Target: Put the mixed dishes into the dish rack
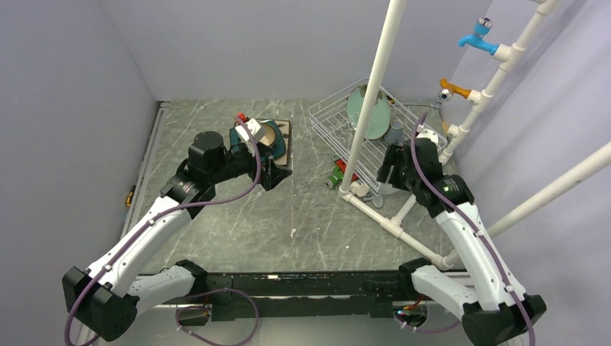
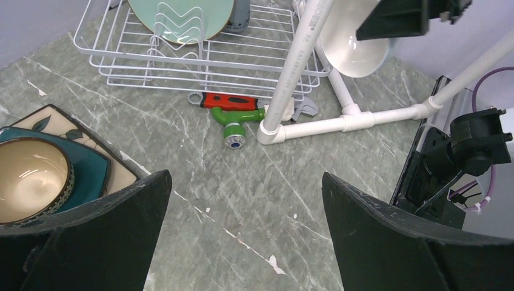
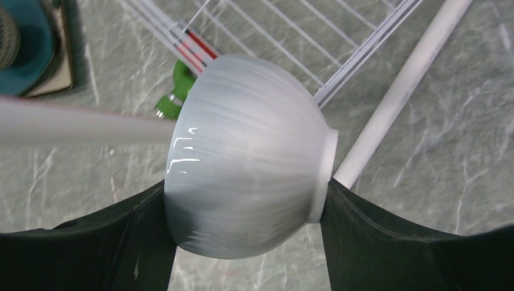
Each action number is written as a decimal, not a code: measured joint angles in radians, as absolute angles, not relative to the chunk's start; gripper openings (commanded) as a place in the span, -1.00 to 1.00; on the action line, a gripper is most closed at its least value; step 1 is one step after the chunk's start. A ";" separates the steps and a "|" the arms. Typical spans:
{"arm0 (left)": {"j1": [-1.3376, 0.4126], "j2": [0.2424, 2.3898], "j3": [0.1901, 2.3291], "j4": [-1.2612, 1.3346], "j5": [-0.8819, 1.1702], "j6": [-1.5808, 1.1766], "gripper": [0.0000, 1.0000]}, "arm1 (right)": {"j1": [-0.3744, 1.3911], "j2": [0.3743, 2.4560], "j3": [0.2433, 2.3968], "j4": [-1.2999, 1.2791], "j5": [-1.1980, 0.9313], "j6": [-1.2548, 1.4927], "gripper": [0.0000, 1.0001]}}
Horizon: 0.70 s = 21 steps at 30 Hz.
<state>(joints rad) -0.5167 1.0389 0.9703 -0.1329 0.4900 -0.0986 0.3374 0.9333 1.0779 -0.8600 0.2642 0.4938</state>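
My right gripper (image 1: 390, 171) (image 3: 245, 189) is shut on the white bowl (image 3: 248, 157), gripping it rim to base on its side, above the table beside the dish rack (image 1: 339, 122). The bowl also shows in the left wrist view (image 2: 357, 51). The rack (image 2: 151, 60) holds the mint-green plate (image 1: 369, 112) (image 2: 182, 15) upright and the grey-white mug (image 1: 394, 132). My left gripper (image 1: 277, 171) (image 2: 245, 182) is open and empty over bare table, just right of the stack: the brown bowl (image 2: 30, 179) on the teal plate (image 2: 94, 176) on the cream flowered plate (image 2: 54, 118).
A white pipe frame (image 1: 371, 94) (image 2: 291, 79) rises in front of the rack, with base pipes (image 1: 393, 223) on the table. A red tool (image 2: 227, 100) and a green item (image 2: 233, 121) lie by the rack's near edge. Blue (image 1: 478, 37) and orange (image 1: 454, 90) taps sit on the right pipes.
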 measured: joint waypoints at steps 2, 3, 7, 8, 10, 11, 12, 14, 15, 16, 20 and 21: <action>-0.517 1.039 0.970 -0.132 0.490 -0.099 0.99 | 0.297 0.970 1.078 -0.833 0.262 0.477 -1.00; -0.517 1.039 0.970 -0.131 0.490 -0.099 0.99 | 0.277 0.987 1.078 -0.819 0.261 0.471 -1.00; -0.521 1.039 0.970 -0.131 0.487 -0.099 0.99 | 0.182 1.073 1.078 -0.742 0.250 0.441 -1.00; -0.522 1.039 0.970 -0.132 0.487 -0.099 0.99 | 0.163 1.094 1.079 -0.722 0.249 0.433 -1.00; -0.522 1.039 0.970 -0.132 0.488 -0.100 0.99 | 0.139 1.143 1.088 -0.697 0.250 0.417 -1.00; -0.522 1.039 0.970 -0.132 0.488 -0.100 0.99 | 0.132 1.176 1.098 -0.682 0.251 0.409 -1.00; -0.522 1.039 0.970 -0.131 0.488 -0.100 0.99 | 0.129 1.200 1.103 -0.670 0.252 0.403 -1.00; -0.523 1.039 0.970 -0.132 0.487 -0.100 0.99 | 0.126 1.251 1.116 -0.646 0.253 0.390 -1.00; -0.523 1.039 0.970 -0.132 0.487 -0.100 0.99 | 0.125 1.276 1.122 -0.637 0.253 0.383 -1.00; -0.523 1.039 0.970 -0.132 0.487 -0.101 0.99 | 0.125 1.299 1.130 -0.632 0.253 0.377 -1.00; -0.523 1.039 0.970 -0.132 0.487 -0.102 0.99 | 0.125 1.396 1.177 -0.620 0.265 0.347 -1.00; -0.523 1.039 0.970 -0.131 0.487 -0.102 0.99 | 0.124 1.417 1.190 -0.619 0.270 0.340 -1.00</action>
